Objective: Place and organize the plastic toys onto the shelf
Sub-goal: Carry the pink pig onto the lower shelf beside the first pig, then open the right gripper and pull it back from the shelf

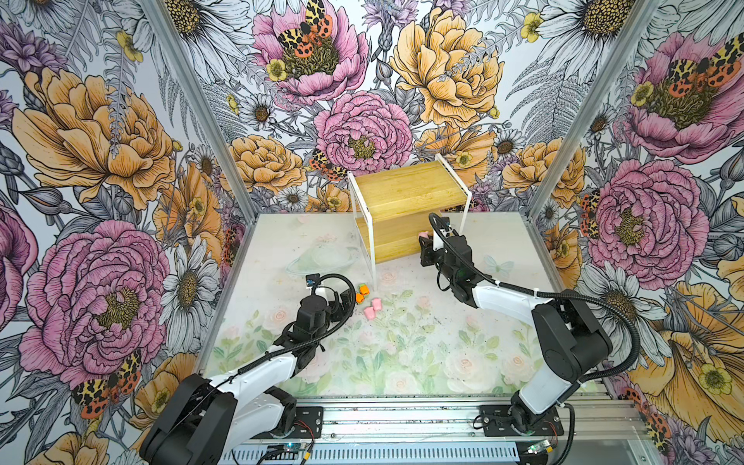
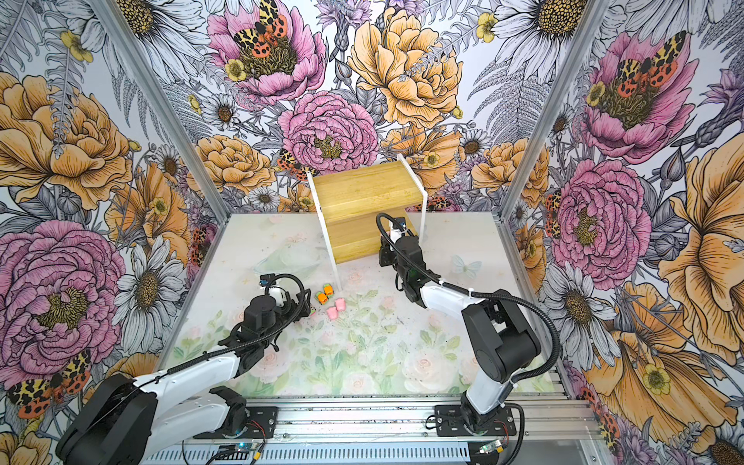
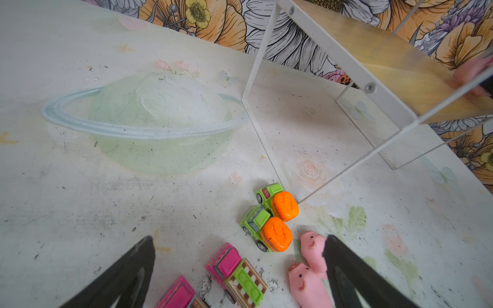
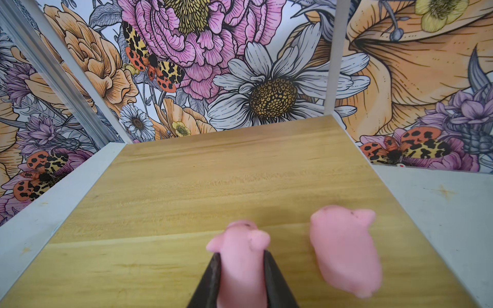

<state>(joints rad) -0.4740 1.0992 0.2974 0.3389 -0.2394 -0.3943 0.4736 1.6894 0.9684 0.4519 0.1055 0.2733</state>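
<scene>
Plainly, the squashy-looking pink pig (image 4: pixel 240 237) pinched in our right pincer (image 4: pixel 241 260) at the smooth bamboo shelf (image 4: pixel 213 173) could, we think, cling to a finger on release, or tip against its neighbour pig (image 4: pixel 344 248) just beside. Our left pincer (image 3: pixel 239 240), gaping and empty, hovers over glossy hard-plastic cars (image 3: pixel 276 237) on the scuffed desk (image 3: pixel 106 200) and could scatter them.

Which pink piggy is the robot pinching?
The soft pink pig figure squeezed in the right gripper, at the bamboo shelf; the pig beside it lies free.
</scene>
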